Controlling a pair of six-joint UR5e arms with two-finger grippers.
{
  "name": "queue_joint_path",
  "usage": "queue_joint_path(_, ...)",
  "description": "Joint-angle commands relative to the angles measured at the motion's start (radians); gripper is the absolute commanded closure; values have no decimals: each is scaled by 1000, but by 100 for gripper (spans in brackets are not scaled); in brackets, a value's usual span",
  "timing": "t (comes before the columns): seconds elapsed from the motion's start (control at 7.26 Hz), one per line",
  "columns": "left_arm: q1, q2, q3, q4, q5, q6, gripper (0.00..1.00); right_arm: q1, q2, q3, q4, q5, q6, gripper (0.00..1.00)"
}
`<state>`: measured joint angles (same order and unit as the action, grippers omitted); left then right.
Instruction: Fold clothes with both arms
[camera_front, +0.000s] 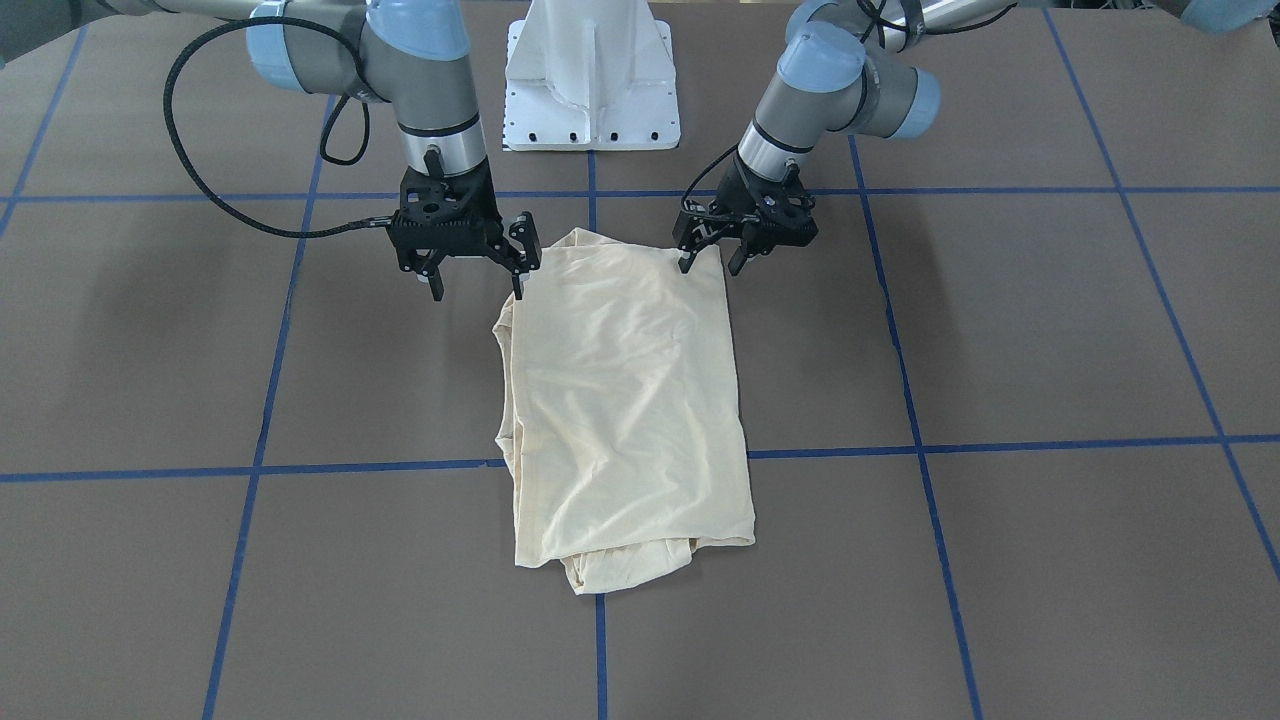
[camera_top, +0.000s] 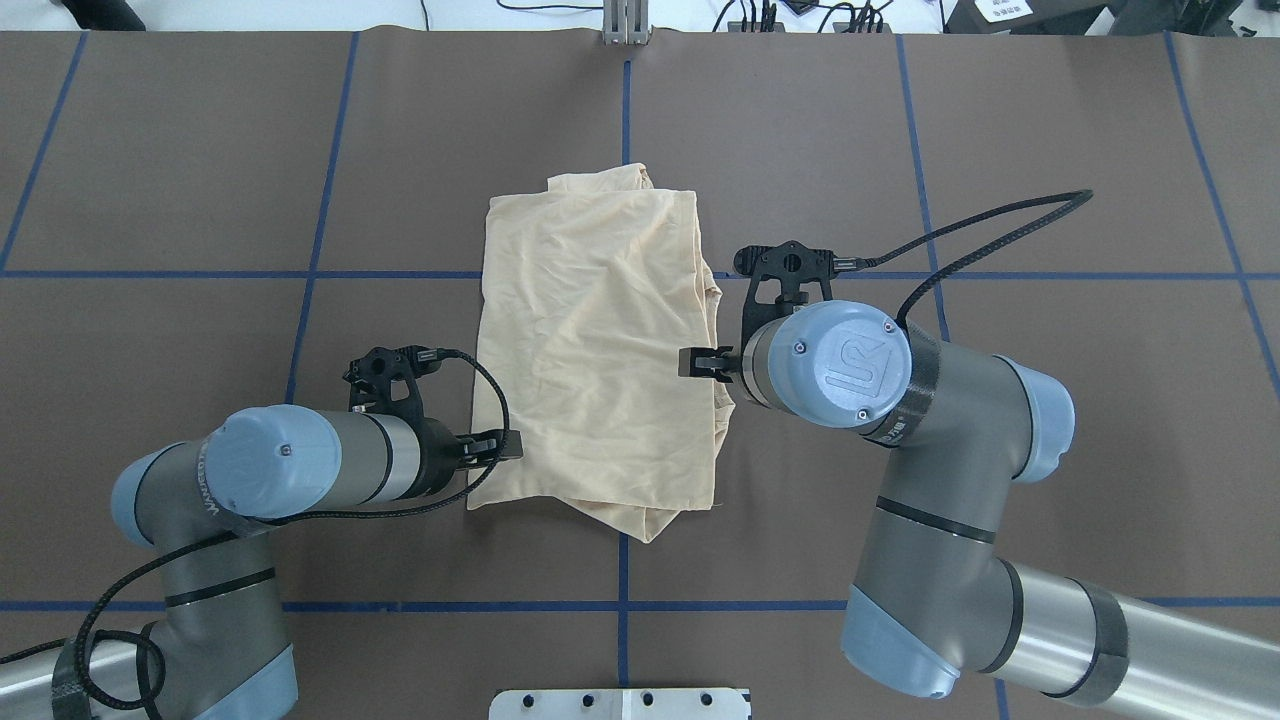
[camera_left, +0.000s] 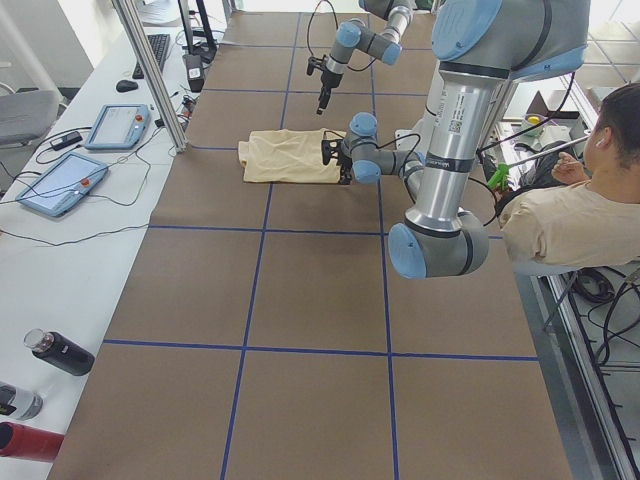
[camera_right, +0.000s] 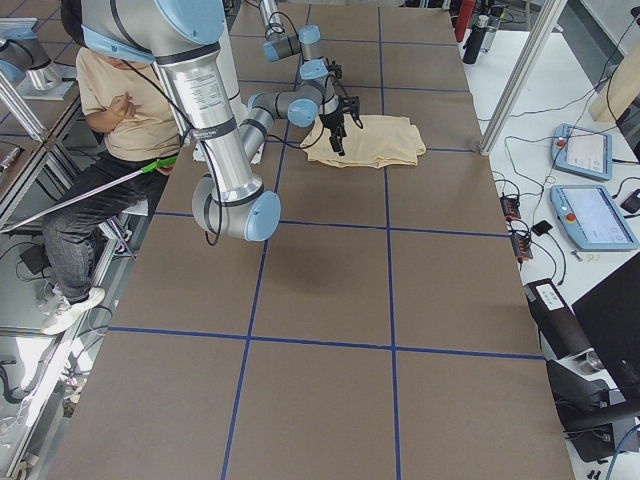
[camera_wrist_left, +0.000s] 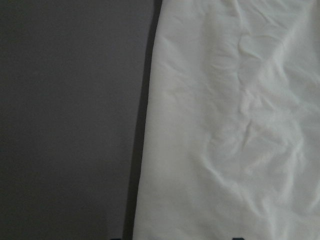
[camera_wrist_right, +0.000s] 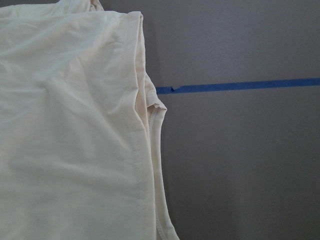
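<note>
The cream shirt (camera_front: 625, 400) lies folded into a long rectangle in the middle of the table (camera_front: 1000, 330); its print and neck tag are hidden. It also shows from overhead (camera_top: 590, 350). My left gripper (camera_front: 710, 263) is open and hangs just over the shirt's corner nearest the robot, one finger over the cloth and one off it. From overhead the left gripper (camera_top: 506, 448) sits at that same corner. My right gripper (camera_front: 478, 287) is open wide at the other near corner, beside the shirt's edge; from overhead it (camera_top: 692, 362) is over the shirt's side edge. Neither holds cloth.
The white pedestal base (camera_front: 592, 80) stands behind the shirt. Blue tape lines (camera_front: 1000, 443) grid the brown table. A seated person (camera_left: 570, 215) is beside the robot. Tablets (camera_left: 60, 185) and bottles (camera_left: 60, 352) lie on the white side bench.
</note>
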<state>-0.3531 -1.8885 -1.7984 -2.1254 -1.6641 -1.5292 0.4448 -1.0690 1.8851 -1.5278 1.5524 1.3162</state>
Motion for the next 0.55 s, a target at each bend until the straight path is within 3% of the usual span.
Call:
queue_joint_path(0.0,16,0,-3,10,1,-9,23,0,0,0,0,0,0,0)
queue_joint_path(0.28,20,-1,-2,10,1,-15,28,0,0,0,0,-2,0,0)
queue_joint_path(0.41,20,-1,-1,10,1,-23,37,0,0,0,0,-2,0,0)
